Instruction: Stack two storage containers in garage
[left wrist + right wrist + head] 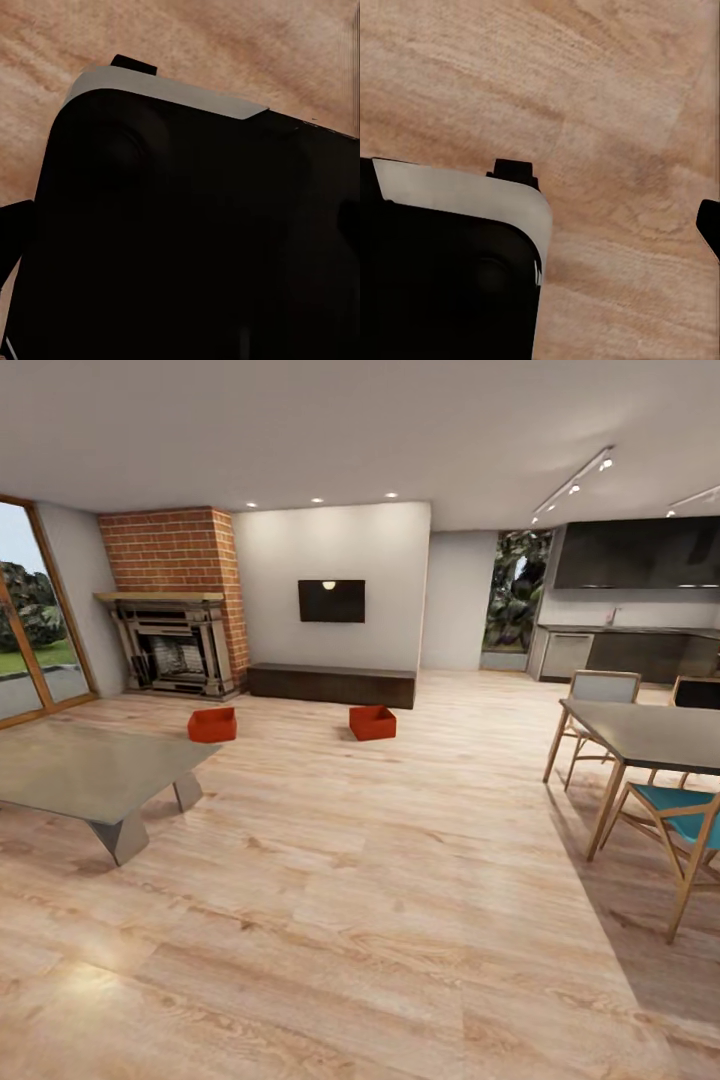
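1. Containers: two orange-red storage containers sit on the light wood-plank floor (380, 880) at the far side of the living room, the left one (212, 725) near the red-brick fireplace (178, 640), the right one (372, 722) just before the long dark bench (332, 685). They lie well apart.
2. A black TV (331, 601) hangs above the bench.
3. A low grey table (90, 770) stands near left; a dining table (650, 735) with chairs stands right.
4. Both wrist views look onto dark robot body over wood planks; whether either claw is released or clenched, I cannot tell.
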Controlling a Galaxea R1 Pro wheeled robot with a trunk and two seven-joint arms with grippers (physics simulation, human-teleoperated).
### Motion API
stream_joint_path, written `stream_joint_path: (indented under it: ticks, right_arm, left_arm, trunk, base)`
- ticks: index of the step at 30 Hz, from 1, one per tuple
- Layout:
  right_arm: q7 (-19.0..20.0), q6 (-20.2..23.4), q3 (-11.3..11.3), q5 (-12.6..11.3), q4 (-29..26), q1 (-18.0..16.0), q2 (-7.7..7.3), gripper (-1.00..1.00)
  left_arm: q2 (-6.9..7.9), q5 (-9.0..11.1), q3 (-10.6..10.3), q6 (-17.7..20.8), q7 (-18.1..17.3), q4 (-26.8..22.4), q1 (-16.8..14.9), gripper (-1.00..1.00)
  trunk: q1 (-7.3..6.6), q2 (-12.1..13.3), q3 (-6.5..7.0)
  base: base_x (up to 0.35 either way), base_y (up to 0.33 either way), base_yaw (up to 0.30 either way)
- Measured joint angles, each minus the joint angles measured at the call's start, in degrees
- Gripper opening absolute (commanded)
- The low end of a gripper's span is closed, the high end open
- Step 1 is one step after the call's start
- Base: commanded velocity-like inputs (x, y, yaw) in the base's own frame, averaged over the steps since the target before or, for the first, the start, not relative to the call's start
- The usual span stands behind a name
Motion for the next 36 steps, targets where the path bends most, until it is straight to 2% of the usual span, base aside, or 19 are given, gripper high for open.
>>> stream_joint_path:
  ticks: [36]
  right_arm:
    - [0.0,0.0,0.0,0.0,0.0,0.0,0.01,1.0]
  left_arm:
    - [-0.03,0.0,0.0,-0.3,0.0,0.0,0.0,1.0]
  trunk:
    - [0.0,0.0,0.0]
  base:
    - [0.326,0.0,0.0]
